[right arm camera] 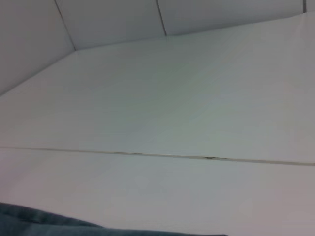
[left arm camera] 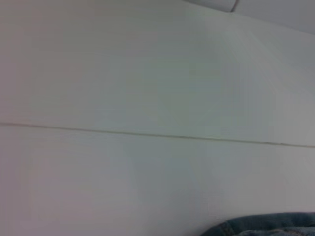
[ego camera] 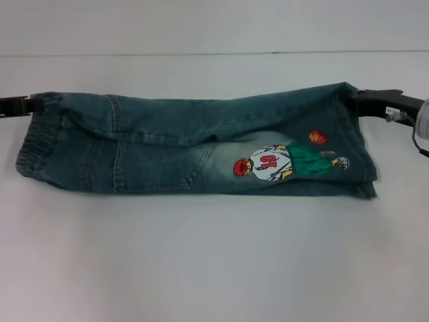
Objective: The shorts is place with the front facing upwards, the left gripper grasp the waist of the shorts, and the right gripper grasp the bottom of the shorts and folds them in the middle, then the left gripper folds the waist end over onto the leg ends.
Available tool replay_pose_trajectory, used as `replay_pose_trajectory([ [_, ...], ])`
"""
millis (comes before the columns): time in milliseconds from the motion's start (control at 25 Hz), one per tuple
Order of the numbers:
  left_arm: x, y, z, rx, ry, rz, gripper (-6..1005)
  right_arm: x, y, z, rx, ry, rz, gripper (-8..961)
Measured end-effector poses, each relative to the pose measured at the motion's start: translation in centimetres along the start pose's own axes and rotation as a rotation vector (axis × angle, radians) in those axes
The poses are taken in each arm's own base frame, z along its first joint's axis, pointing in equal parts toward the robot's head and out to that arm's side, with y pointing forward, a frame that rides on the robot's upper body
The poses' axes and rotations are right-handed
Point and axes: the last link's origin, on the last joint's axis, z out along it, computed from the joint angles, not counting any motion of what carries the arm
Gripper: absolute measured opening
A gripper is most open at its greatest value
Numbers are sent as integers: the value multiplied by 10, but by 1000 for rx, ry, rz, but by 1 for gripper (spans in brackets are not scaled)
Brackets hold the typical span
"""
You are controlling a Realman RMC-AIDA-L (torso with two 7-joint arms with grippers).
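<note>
The only legible mark was the red number 10 on the embroidered player's [ego camera: 271,163] white jersey. It stood on the shorts [ego camera: 194,147], seen upside down.

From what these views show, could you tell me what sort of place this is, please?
Probably a lab or test bench: a plain white table with a seam, bare pale wall panels, and only the shorts laid out between the grippers.
</note>
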Motion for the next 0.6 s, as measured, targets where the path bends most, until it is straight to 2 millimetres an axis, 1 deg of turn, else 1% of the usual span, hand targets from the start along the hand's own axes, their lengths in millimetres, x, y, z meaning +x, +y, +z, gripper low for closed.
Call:
replay_pose_trajectory([
  [160, 2, 2, 4, 8, 0, 20, 69, -1, 3, 6, 18, 3, -23, 17],
  [360, 1, 4, 7, 12, -2, 24, 74, -2, 2, 9, 36, -2, -19, 81],
  [600, -3, -2, 8, 49, 11, -19, 177, -1, 1, 8, 43, -7, -9, 158],
])
